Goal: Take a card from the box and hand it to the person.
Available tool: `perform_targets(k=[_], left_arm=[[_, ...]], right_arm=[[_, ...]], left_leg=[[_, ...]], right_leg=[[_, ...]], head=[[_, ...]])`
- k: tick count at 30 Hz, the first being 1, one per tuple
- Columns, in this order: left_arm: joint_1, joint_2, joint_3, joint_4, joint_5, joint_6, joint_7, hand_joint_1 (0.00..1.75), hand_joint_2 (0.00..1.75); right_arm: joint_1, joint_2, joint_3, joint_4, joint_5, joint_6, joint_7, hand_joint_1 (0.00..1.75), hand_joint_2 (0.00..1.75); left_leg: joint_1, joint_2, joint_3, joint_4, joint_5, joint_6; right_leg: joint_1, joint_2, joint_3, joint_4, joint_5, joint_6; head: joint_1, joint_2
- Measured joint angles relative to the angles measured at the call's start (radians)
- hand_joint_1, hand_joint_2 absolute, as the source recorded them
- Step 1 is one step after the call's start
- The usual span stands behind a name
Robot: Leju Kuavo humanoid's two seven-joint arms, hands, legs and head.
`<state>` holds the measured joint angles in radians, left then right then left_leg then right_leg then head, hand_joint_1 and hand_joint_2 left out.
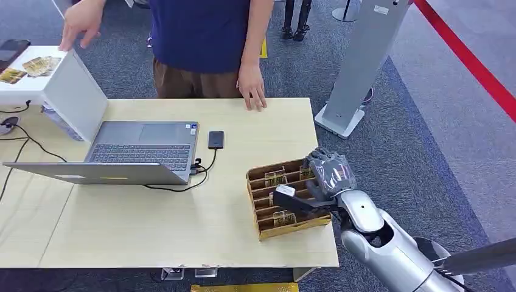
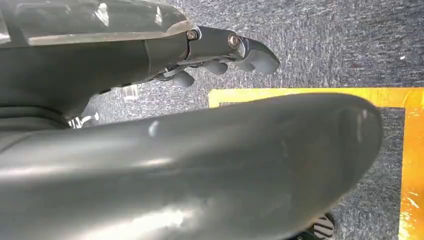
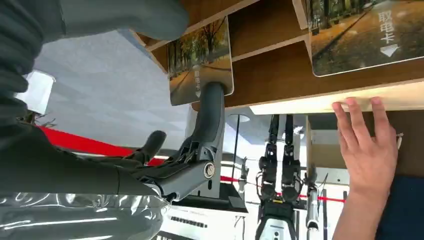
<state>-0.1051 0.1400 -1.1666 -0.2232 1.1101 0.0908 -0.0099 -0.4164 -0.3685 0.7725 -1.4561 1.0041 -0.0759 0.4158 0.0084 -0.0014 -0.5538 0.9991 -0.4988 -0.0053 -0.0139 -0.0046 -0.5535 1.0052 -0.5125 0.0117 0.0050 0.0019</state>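
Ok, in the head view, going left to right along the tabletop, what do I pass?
Laptop → phone → card box → right hand, at the box's right end.

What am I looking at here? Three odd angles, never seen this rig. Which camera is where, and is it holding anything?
It is a humanoid robot with two silver arms and fingered hands. The wide picture is from its head, looking down at a table. On it sit a wooden box with slots holding cards, a laptop and a phone. A person stands across the table, one palm resting on its far edge.

The other two pictures come from cameras at the wrists, so they look turned. The right wrist view shows the right hand at the box, a finger touching a card; whether it has gripped the card I cannot tell. The left wrist view shows the left hand hanging over carpet, fingers open, holding nothing.
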Motion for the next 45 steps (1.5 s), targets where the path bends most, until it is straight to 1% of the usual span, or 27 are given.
perform_targets(k=[1,2,4,5,6,9,12,15,17,18,19,24,25,27,28,30,34,36,40,45], left_arm=[[0.000,0.000,0.000,0.000,0.000,0.000,0.000,0.00,0.00],[0.000,0.000,0.000,0.000,0.000,0.000,0.000,0.00,0.00],[0.000,0.000,0.000,0.000,0.001,0.000,0.001,0.00,0.00],[0.000,0.000,0.000,0.000,0.001,0.000,0.001,0.00,0.00],[0.000,0.000,0.000,0.000,0.001,0.000,0.001,0.00,0.00],[0.000,0.000,0.000,0.000,0.002,0.000,0.001,0.00,0.00],[0.000,0.000,0.000,0.000,0.003,0.002,0.001,0.00,0.00],[0.000,0.000,0.000,0.000,0.003,0.003,0.001,0.00,0.00],[0.000,0.000,0.000,0.000,0.003,0.003,0.001,0.00,0.00],[0.000,0.000,0.000,0.000,0.003,0.003,0.001,0.00,0.00],[0.000,0.000,0.000,0.000,0.003,0.003,0.001,0.00,0.00],[0.000,0.000,0.000,0.000,0.003,0.003,0.001,0.00,0.00],[0.000,0.000,0.000,0.000,0.003,0.003,0.001,0.00,0.00],[0.001,0.000,0.000,0.000,0.003,0.003,0.001,0.00,0.00],[0.000,0.000,0.000,0.000,0.003,0.003,0.001,0.00,0.00],[0.001,0.000,0.000,0.000,0.003,0.003,0.002,0.00,0.00],[0.000,0.000,0.000,0.000,0.003,0.003,0.003,0.00,0.00],[0.000,0.000,0.000,0.000,0.003,0.003,0.003,0.00,0.00],[0.000,0.000,0.000,0.000,0.003,0.003,0.003,0.00,0.00],[0.000,0.000,0.000,0.000,0.003,0.003,0.003,0.00,0.00]], right_arm=[[0.000,0.000,0.000,0.001,-0.002,0.000,0.000,0.61,1.75],[0.000,0.000,0.000,0.001,-0.002,0.000,0.000,0.68,1.75],[0.000,0.000,0.000,0.002,-0.002,0.000,0.000,0.63,1.75],[0.000,0.000,0.000,0.002,-0.002,0.000,0.000,0.66,1.75],[0.000,0.000,0.001,0.002,-0.002,0.000,0.000,0.73,1.75],[0.000,0.000,0.001,0.002,-0.009,-0.002,0.000,0.66,1.75],[-0.001,0.000,0.000,0.002,-0.010,-0.019,0.008,0.68,1.75],[-0.001,-0.002,-0.004,-0.002,-0.010,-0.031,0.018,0.61,1.75],[-0.001,-0.003,-0.010,-0.007,-0.010,-0.032,0.019,0.65,1.75],[-0.001,-0.003,-0.015,-0.011,-0.010,-0.033,0.020,0.63,1.75],[-0.001,-0.003,-0.020,-0.015,-0.010,-0.032,0.020,0.70,1.75],[-0.001,-0.005,-0.027,-0.029,-0.010,-0.032,0.020,0.70,1.75],[-0.001,-0.005,-0.027,-0.032,-0.010,-0.033,0.021,0.66,1.75],[-0.001,-0.005,-0.027,-0.035,-0.010,-0.034,0.020,0.68,1.75],[-0.001,-0.005,-0.027,-0.036,-0.009,-0.034,0.019,0.65,1.75],[0.000,-0.005,-0.027,-0.036,-0.008,-0.034,0.018,0.63,1.75],[0.001,-0.004,-0.026,-0.036,-0.012,-0.032,0.018,0.65,1.75],[0.001,-0.004,-0.025,-0.036,-0.018,-0.031,0.014,0.68,1.75],[0.006,-0.001,-0.019,-0.030,-0.021,-0.030,0.005,0.68,1.75],[0.014,0.002,-0.018,-0.018,-0.030,-0.031,-0.003,0.79,1.75]], left_leg=[[0.000,0.000,0.000,0.000,0.000,0.000],[0.000,0.000,0.000,0.000,0.000,0.000],[0.000,0.000,0.000,0.000,0.000,0.000],[0.000,0.000,0.000,0.000,0.000,0.000],[0.000,0.000,0.000,0.000,0.000,0.000],[0.000,0.000,0.000,0.000,0.000,0.000],[0.000,0.000,0.000,0.000,0.000,0.000],[0.000,0.000,0.000,0.000,0.000,0.000],[0.000,0.000,0.000,0.000,0.000,0.000],[0.000,0.000,0.000,0.000,0.000,0.000],[0.000,0.000,0.000,0.000,0.000,0.000],[0.000,0.000,0.000,0.000,0.000,0.000],[0.000,0.000,0.000,0.000,0.000,0.000],[0.000,0.000,0.000,0.000,0.000,0.000],[0.000,0.000,0.000,0.000,0.000,0.000],[0.000,0.000,0.000,0.000,0.000,0.000],[0.000,0.000,0.000,0.000,0.000,0.000],[0.000,0.000,0.000,0.000,0.000,0.000],[0.000,0.000,0.000,0.000,0.000,0.000],[0.000,0.000,0.000,0.000,0.000,0.000]], right_leg=[[0.000,0.000,0.000,0.000,0.000,0.000],[0.000,0.000,0.000,0.000,0.000,0.000],[0.000,0.000,0.000,0.000,0.000,0.000],[0.000,0.000,0.000,0.000,0.000,0.000],[0.000,0.000,0.000,0.000,0.000,0.000],[0.000,0.000,0.000,0.000,0.000,0.000],[0.000,0.000,0.000,0.000,0.000,0.000],[0.000,0.000,0.000,0.000,0.000,0.000],[0.000,0.000,0.000,0.000,0.000,0.000],[0.000,0.000,0.000,0.000,0.000,0.000],[0.000,0.000,0.000,0.000,0.000,0.000],[0.000,0.000,0.000,0.000,0.000,0.000],[0.000,0.000,0.000,0.000,0.000,0.000],[0.000,0.000,0.000,0.000,0.000,0.000],[0.000,0.000,0.000,0.000,0.000,0.000],[0.000,0.000,0.000,0.000,0.000,0.000],[0.000,0.000,0.000,0.000,0.000,0.000],[0.000,0.000,0.000,0.000,0.000,0.000],[0.000,0.000,0.000,0.000,0.000,0.000],[0.000,0.000,0.000,0.000,0.000,0.000]], head=[[0.000,0.000],[0.000,0.000],[0.000,0.000],[0.000,0.000],[0.000,0.000],[0.000,0.000],[0.000,0.000],[0.000,0.000],[0.000,0.000],[0.000,0.000],[0.000,0.000],[0.000,0.000],[0.000,0.000],[0.000,0.000],[0.000,0.000],[0.000,0.000],[0.000,0.000],[0.000,0.000],[0.000,0.000],[0.000,0.000]])
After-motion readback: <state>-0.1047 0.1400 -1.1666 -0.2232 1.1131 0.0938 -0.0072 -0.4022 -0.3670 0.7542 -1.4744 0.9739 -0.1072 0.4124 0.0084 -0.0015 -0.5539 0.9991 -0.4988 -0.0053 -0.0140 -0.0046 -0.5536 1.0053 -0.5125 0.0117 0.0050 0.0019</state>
